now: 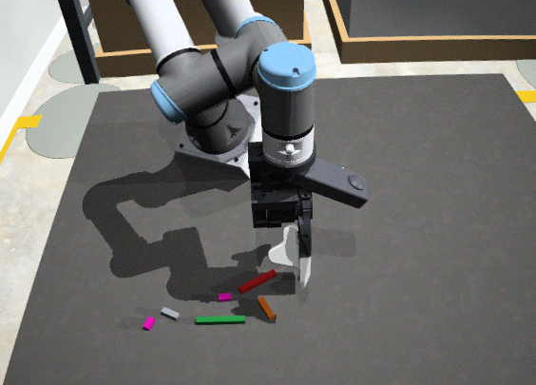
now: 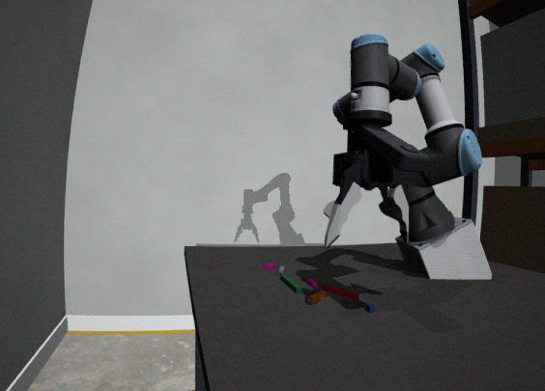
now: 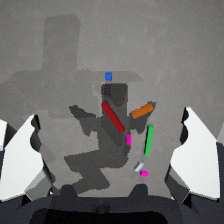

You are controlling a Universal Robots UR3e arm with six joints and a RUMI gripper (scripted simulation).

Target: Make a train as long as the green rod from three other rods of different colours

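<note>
We have our black two-jaw gripper with pale fingers [image 1: 290,272] [image 2: 365,243] raised over the dark grey tabletop [image 1: 404,291] [image 2: 290,349] [image 3: 180,50], its fingers wide apart and nothing between them. By our sums the train has to be one, three and four: the small blue cube-like rod [image 2: 370,308] [image 3: 108,76], the short grey rod [image 1: 170,313] [image 2: 281,269] [image 3: 139,166] and the orange rod [image 1: 266,308] [image 2: 317,297] [image 3: 142,111], together as long as the green rod [image 1: 220,319] [image 2: 291,283] [image 3: 149,140].

All three lie apart, so no train is made yet. The blue one lies off one end of the long red rod [image 1: 257,281] [image 2: 340,292] [image 3: 113,117], and in the top view we cannot see it. The orange one lies at a slant between the red and green rods, while the grey one is beyond the green rod's other end, near the outer magenta rod [image 1: 148,323] [image 2: 270,266] [image 3: 144,174]. The inner magenta rod [image 1: 225,297] [image 2: 312,283] [image 3: 129,140] sits close to the red rod's near end.

We judge this to be the stage of choosing and fetching a piece. Next we need to line the fingers up across one chosen rod, come straight down and grip its long sides without nudging a neighbour. If orange goes first, its present place looks cramped for a train, so we would carry it to a roomier stretch, well away from red and green
</note>
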